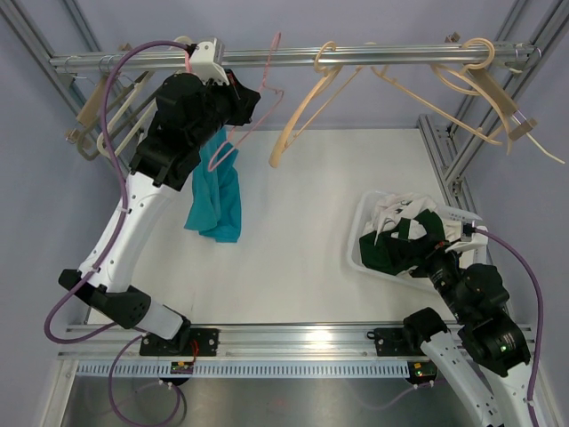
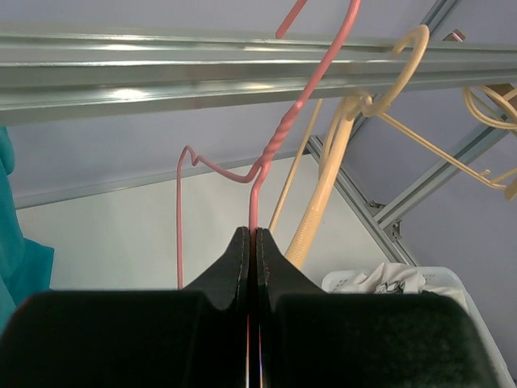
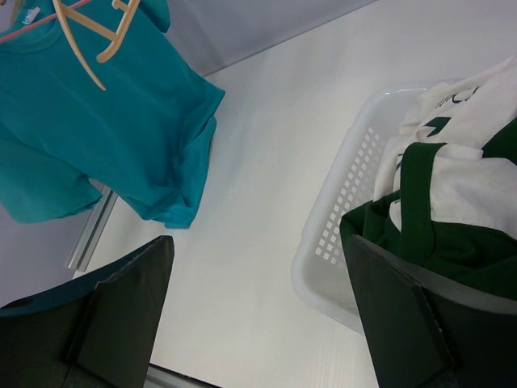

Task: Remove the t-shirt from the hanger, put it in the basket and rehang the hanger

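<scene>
The teal t-shirt (image 1: pixel 216 191) hangs bunched below a pink wire hanger (image 1: pixel 258 98) whose hook sits on the metal rail (image 1: pixel 356 57). My left gripper (image 1: pixel 242 105) is raised to the rail. In the left wrist view it (image 2: pixel 253 236) is shut on the pink hanger's wire (image 2: pixel 279 137) just below the twisted neck, and the shirt (image 2: pixel 16 263) shows at the left edge. My right gripper (image 1: pixel 442 252) is held well above the table, near the basket. It (image 3: pixel 258 311) is open and empty, and its view shows the shirt (image 3: pixel 105 121) still at the hanger.
Several beige hangers (image 1: pixel 311 107) hang on the rail to the right of the pink one, with more at the far left (image 1: pixel 93 116). A white basket (image 1: pixel 366 233) of white and dark green clothes stands at the right; it also shows in the right wrist view (image 3: pixel 339 234).
</scene>
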Action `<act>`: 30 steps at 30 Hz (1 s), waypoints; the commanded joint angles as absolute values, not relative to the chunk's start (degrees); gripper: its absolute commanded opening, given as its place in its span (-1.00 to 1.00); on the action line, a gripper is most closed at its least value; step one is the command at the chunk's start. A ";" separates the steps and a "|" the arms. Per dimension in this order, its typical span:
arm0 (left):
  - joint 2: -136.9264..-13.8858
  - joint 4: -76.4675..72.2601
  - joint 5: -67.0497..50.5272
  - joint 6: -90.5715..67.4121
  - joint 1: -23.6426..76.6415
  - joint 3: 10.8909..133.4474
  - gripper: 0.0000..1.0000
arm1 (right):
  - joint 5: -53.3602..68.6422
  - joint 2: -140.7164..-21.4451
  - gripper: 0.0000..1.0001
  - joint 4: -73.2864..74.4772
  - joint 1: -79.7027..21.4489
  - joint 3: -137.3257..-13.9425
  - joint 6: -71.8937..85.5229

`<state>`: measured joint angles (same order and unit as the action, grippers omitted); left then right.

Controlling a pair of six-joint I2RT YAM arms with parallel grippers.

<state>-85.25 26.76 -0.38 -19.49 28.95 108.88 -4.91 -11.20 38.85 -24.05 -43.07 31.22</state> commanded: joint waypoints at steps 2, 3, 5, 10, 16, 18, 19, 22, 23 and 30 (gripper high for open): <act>-84.99 20.22 -1.84 -19.86 28.13 105.84 -1.00 | -2.20 -11.07 0.90 38.50 -23.91 -42.54 30.14; -84.47 19.34 -2.02 -19.86 28.13 104.69 -1.00 | -2.02 -11.07 0.90 38.06 -23.91 -42.37 30.32; -83.85 18.37 -2.02 -19.60 28.04 102.67 -1.00 | -1.76 -11.25 0.90 37.79 -23.91 -42.19 30.41; -84.20 17.75 -3.69 -20.04 27.25 101.60 -1.00 | -0.62 -12.39 0.90 37.09 -23.91 -42.54 30.67; -82.54 16.70 -4.14 -20.83 27.25 98.27 -0.99 | -0.70 -12.04 0.89 37.27 -23.91 -42.45 30.85; -81.31 16.61 -3.61 -20.13 27.25 97.04 -0.82 | -0.62 -12.13 0.90 37.27 -23.91 -42.54 30.76; -79.91 16.70 -3.34 -19.60 27.16 95.99 -0.58 | -0.35 -12.04 0.90 37.18 -23.82 -42.63 30.76; -77.18 17.48 -3.69 -18.29 27.16 94.93 0.02 | -0.26 -12.22 0.90 36.30 -23.91 -42.89 30.94; -76.56 18.01 -3.52 -18.02 27.07 95.10 0.11 | -0.26 -12.22 0.89 36.12 -23.91 -42.89 30.94; -72.08 25.13 2.09 -13.89 26.90 97.82 0.15 | 1.85 -12.48 0.90 35.51 -23.91 -42.80 31.29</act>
<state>-75.57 23.51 -2.02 -16.99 27.38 94.96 -0.84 -11.92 37.36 -24.03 -42.39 31.70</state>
